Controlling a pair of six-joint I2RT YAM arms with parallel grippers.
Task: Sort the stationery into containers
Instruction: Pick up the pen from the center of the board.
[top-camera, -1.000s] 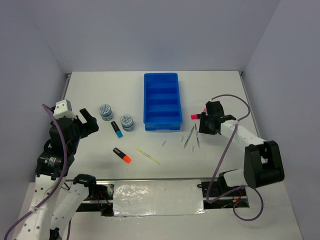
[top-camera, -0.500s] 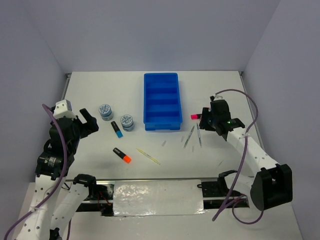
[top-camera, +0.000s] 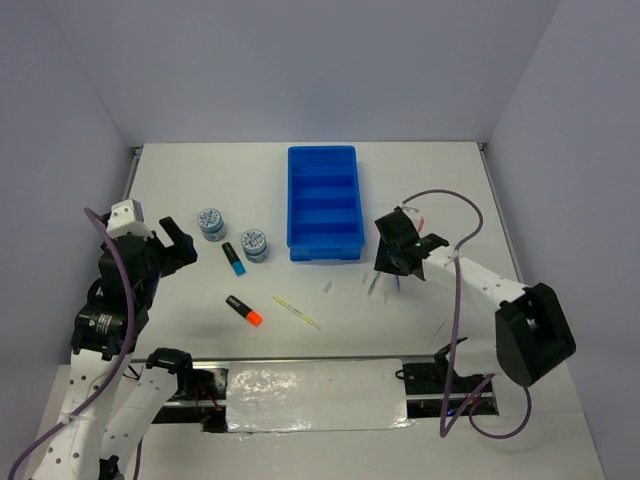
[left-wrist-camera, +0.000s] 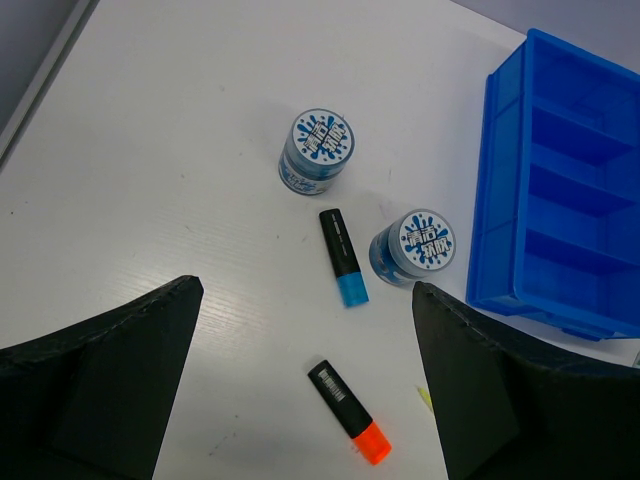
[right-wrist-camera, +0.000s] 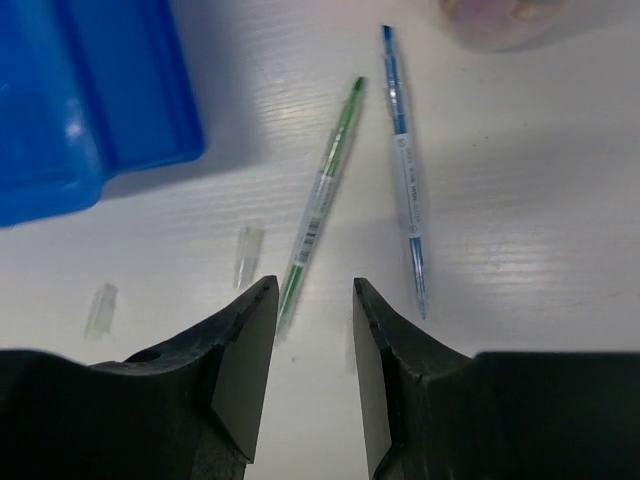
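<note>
I find the left gripper (left-wrist-camera: 307, 288) held over the left side of the table (top-camera: 200, 180), jaws spread wide with nothing between them. Below it stands a round patterned-lid tub (left-wrist-camera: 318, 150). A second tub (left-wrist-camera: 413, 247) stands just beside the blue tray (left-wrist-camera: 490, 200). A blue-ended marker (left-wrist-camera: 342, 256) lies between the two tubs, close to the second. An orange-ended marker (left-wrist-camera: 348, 412) lies nearer the arms, apart from the rest.

I find the right gripper (right-wrist-camera: 314, 283) over the table off the tray's near right corner, jaws parted narrowly and clamped on nothing. A green pen (right-wrist-camera: 320, 200) and a blue pen (right-wrist-camera: 405, 180) lie side by side on the table, not touching. The green pen's near end reaches the edge of the gap between the fingers. Two clear caps (right-wrist-camera: 247, 256) lie loose between the green pen and the tray.
</note>
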